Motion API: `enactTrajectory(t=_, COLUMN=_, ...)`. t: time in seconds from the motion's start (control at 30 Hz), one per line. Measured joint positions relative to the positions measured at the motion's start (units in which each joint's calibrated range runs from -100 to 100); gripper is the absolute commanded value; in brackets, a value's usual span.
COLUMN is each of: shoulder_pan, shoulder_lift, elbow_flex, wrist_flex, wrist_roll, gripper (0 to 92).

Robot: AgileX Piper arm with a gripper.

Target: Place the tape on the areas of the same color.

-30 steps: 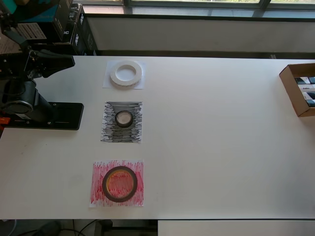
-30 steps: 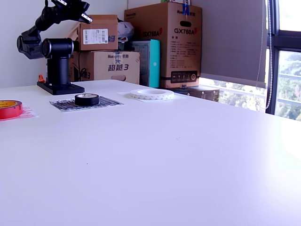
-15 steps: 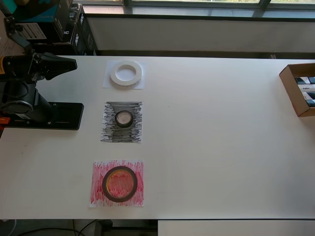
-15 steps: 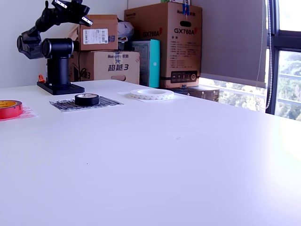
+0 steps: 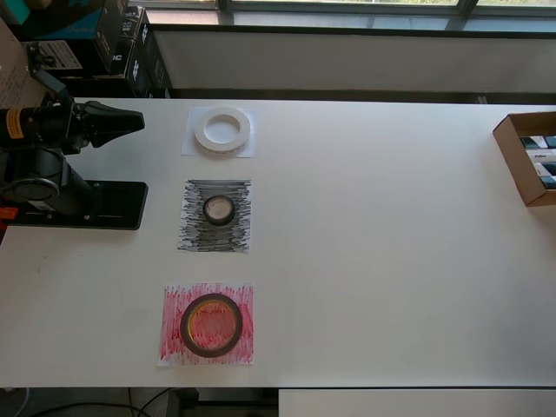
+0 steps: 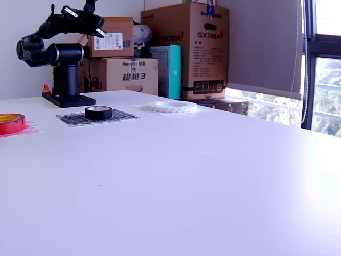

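The white ring (image 5: pixel 223 129) lies on the plain white sheet (image 5: pixel 193 148); it also shows in the exterior view (image 6: pixel 171 106). The small black roll (image 5: pixel 218 209) sits on the black scribbled sheet (image 5: pixel 193 233), also in the exterior view (image 6: pixel 98 112). The dark red roll (image 5: pixel 210 324) rests on the red scribbled sheet (image 5: pixel 172 347); its edge shows at the exterior view's left (image 6: pixel 10 123). My gripper (image 5: pixel 137 122) hangs empty in the air above the arm base, left of the white ring, tapering to one point. It also shows in the exterior view (image 6: pixel 88 22).
The arm's black base plate (image 5: pixel 95 205) stands at the overhead view's left table edge. An open cardboard box (image 5: pixel 514 152) sits at the right edge. Stacked cartons (image 6: pixel 184 48) stand behind the table.
The gripper has swung a little to the overhead view's right and lowered slightly. The three rolls have not moved.
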Motion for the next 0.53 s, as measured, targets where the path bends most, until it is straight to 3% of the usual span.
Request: enactTrajectory(t=0.53, shoulder_pan=0.24, shoulder_lift=0.00, elbow_flex=2.20, wrist_flex=-0.16, wrist_roll=0.00, gripper=0.1)
